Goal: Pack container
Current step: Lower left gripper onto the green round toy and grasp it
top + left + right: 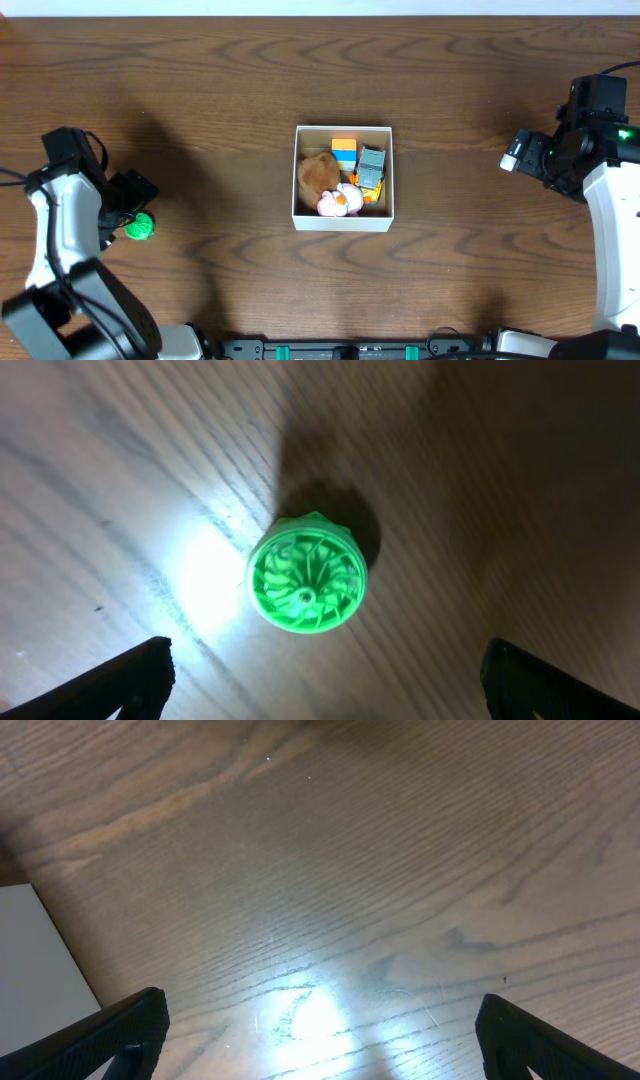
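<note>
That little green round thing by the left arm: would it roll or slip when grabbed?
The green toy looks like ribbed plastic, so it is probably stiff and light. Its round rim could let it slip sideways between the left fingers, or roll if tipped on edge.

One small, square, white-walled cardboard box (pixel 343 222) stands on the one dark wood-grain desk (pixel 200 80). At least four toys can be counted in it: one brown plush lump (pixel 317 172), one orange-and-blue block (pixel 344 150), one grey-blue figure (pixel 372 160) and one pink-and-white piece with a yellow spot (pixel 340 202). One green ribbed round plastic toy (pixel 305 575) lies outside. There are two robot hands: the left hand (pixel 325 680) and the right hand (pixel 320 1040).
</note>
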